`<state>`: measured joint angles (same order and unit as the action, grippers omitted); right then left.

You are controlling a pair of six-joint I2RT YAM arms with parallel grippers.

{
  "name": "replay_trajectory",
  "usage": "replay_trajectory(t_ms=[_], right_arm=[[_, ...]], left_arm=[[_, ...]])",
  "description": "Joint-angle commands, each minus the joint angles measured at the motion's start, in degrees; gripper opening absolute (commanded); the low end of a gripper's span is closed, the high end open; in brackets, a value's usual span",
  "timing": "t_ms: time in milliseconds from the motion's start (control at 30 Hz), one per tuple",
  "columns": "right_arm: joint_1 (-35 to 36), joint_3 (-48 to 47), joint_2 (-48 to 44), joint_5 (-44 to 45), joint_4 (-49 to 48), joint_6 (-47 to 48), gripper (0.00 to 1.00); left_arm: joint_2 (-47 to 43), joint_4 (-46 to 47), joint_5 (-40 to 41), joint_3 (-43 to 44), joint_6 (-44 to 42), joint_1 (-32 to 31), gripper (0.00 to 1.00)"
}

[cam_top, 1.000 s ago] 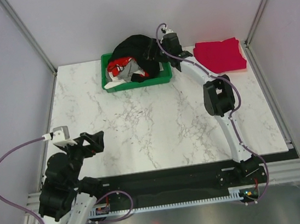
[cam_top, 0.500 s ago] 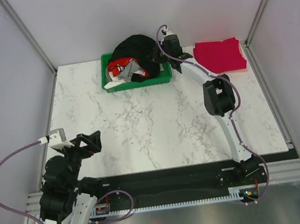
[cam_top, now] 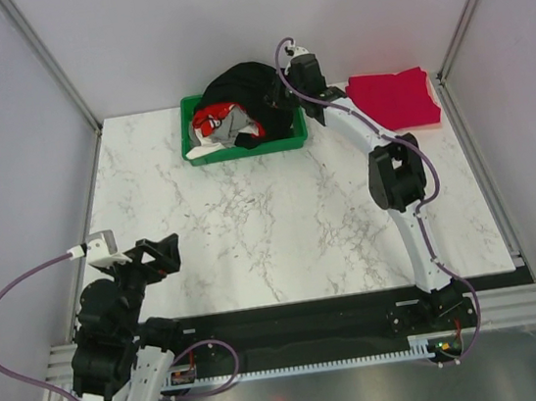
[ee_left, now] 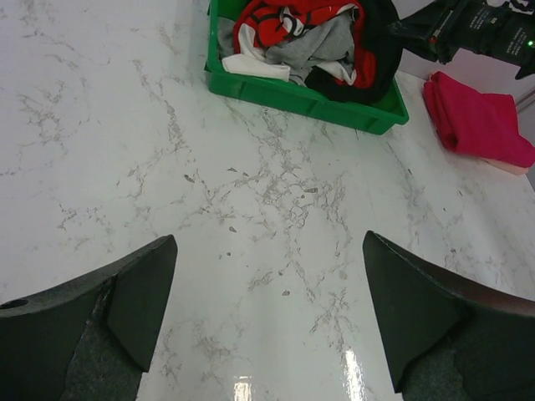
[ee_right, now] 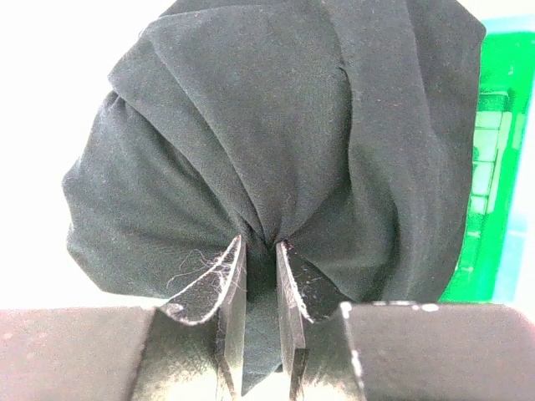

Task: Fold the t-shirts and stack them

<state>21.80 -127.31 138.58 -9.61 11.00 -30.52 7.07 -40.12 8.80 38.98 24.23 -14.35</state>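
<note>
Right wrist view: your right hand (ee_right: 258, 244), nearly closed, pinches only a thin fold of black t-shirt (ee_right: 276, 125), which may slip when lifted.

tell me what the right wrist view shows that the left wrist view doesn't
Only right wrist: the right tool shut on a gathered pinch of the black t-shirt. Only left wrist: the left tool open above the marble table, and the folded crimson-pink t-shirt. Both: the black t-shirt and the green bin.
</note>
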Motion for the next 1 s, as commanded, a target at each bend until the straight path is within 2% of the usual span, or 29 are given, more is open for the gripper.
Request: replay_trajectory(t_ms=[0,67,200,300,367,433,467,500,533,567,600,633,667,800,900,967], right_arm=[[0.35,-2.59,-6.31,0.64,-0.90,2.75,0.26],[0.35,-3.56,-6.13,0.29,-0.11,2.84,0.24],[0.61,-7.94,-6.13,1.25,0.51,2.92,0.01],[1.40,-13.82,-5.96,2.57,-0.02,5.20,0.00],[2.10,-14.55,-6.92,1.79,-3.34,7.92,0.01],[3.59,-10.87,-9.99,1.69,-9.91,9.86,0.07],[4.21,-9.55,-10.96,2.91,-10.56,12.39,0.45],[5.52,-8.76,-11.58,5.97,-12.04,13.72,0.79],[5.88,-9.10,-11.23,7.92,-11.10,15.13,0.98],[6.14,-9.80,-10.53,9.24,-8.40,15.93,0.98],[5.80,-12.07,-8.53,15.00,-5.24,16.11,0.98],[5.36,-11.83,-8.07,16.97,0.28,15.50,0.98],[4.75,-10.17,-8.24,18.64,1.90,14.54,0.98],[0.80,15.87,-18.58,24.71,-1.76,8.21,0.98],[-1.23,23.74,-20.89,22.53,-2.48,4.43,0.90],[-1.59,25.26,-20.55,18.77,-2.65,3.63,0.87]], left_arm=[[-0.48,2.59,-0.19,-0.57,-0.94,0.64,0.99],[-0.39,2.59,-0.27,-0.66,-1.03,1.08,0.99],[-1.01,2.68,-0.36,-0.66,-1.11,2.04,0.99],[-1.10,2.68,-0.27,-0.75,-1.03,2.40,0.99],[-0.83,2.59,-0.18,-0.75,-0.94,2.40,0.99],[-0.92,2.68,-0.10,-0.75,-0.94,2.48,0.99],[-0.92,2.68,-0.18,-0.75,-0.94,2.57,0.99],[-0.83,2.68,-0.18,-0.75,-1.02,2.66,0.99],[-0.92,2.68,-0.18,-0.84,-0.94,2.66,0.99],[-0.92,2.68,-0.10,-0.84,-0.94,2.66,0.99],[-0.74,2.68,-0.10,-0.84,-1.02,2.66,0.99],[-0.92,2.68,-0.10,-0.84,-1.03,2.66,0.99],[-0.83,2.76,-0.27,-0.92,-1.03,2.75,0.99],[-0.74,2.94,-0.62,-1.01,-1.20,2.75,0.99],[-0.92,2.94,-0.71,-1.01,-1.20,2.75,1.00],[-1.09,2.94,-0.62,-1.01,-1.29,2.75,0.99]])
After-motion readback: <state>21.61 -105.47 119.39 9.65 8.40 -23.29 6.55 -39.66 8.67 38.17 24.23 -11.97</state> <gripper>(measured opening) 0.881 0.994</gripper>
